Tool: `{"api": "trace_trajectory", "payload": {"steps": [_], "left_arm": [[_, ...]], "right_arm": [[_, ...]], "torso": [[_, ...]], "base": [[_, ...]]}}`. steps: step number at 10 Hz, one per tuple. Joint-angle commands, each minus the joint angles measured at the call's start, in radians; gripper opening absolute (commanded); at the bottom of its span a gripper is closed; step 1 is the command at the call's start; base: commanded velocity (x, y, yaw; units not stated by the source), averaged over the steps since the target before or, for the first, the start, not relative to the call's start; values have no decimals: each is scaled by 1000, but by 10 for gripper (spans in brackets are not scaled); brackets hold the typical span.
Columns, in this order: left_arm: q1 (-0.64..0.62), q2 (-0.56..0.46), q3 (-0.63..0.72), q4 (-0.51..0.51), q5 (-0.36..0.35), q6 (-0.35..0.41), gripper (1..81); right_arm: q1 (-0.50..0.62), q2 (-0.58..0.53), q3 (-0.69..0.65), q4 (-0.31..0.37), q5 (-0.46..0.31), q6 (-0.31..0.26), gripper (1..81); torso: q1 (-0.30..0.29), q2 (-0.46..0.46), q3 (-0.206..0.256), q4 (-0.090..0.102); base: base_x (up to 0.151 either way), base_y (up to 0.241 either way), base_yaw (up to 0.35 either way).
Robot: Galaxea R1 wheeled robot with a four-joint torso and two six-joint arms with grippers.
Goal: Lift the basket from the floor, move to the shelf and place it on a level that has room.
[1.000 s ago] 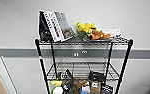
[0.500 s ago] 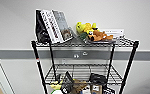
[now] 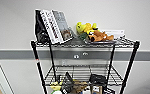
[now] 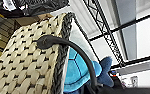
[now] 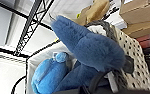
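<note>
black wire shelf (image 3: 38, 65), books (image 3: 53, 26) and plush toys (image 3: 93, 32) on top tier

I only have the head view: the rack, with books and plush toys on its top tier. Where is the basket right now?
Observer: The left wrist view has the basket close up, woven side toward the camera, with the shelf posts behind it.
Operator: Anything inside it?
Observer: Yes. The right wrist view shows a dark blue plush toy sticking up above the white lining, and a lighter blue plush turtle lies beside it.
Operator: What is next to the basket?
Observer: Brown cardboard boxes sit just past its woven side in the right wrist view.
</note>
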State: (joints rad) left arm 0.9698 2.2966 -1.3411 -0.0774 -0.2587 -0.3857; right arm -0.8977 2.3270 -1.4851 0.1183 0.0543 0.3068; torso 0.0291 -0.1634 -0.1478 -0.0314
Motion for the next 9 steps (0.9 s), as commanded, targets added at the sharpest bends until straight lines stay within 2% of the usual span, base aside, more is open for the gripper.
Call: {"api": "trace_trajectory", "payload": {"steps": [1,6,9], "left_arm": [[-136,-30,166,67,-34,-5,10],[-148,-141,388,137,-109,-10,10],[-191,-198,496,142,-108,-8,10]], "right_arm": [[140,-71,196,-35,65,-14,10],[177,-185,388,-35,82,-14,10],[200,-235,474,-34,94,-14,10]], "torso": [[0,0,0,0],[0,0,0,0],[0,0,0,0]], "base": [[0,0,0],[0,0,0],[0,0,0]]}}
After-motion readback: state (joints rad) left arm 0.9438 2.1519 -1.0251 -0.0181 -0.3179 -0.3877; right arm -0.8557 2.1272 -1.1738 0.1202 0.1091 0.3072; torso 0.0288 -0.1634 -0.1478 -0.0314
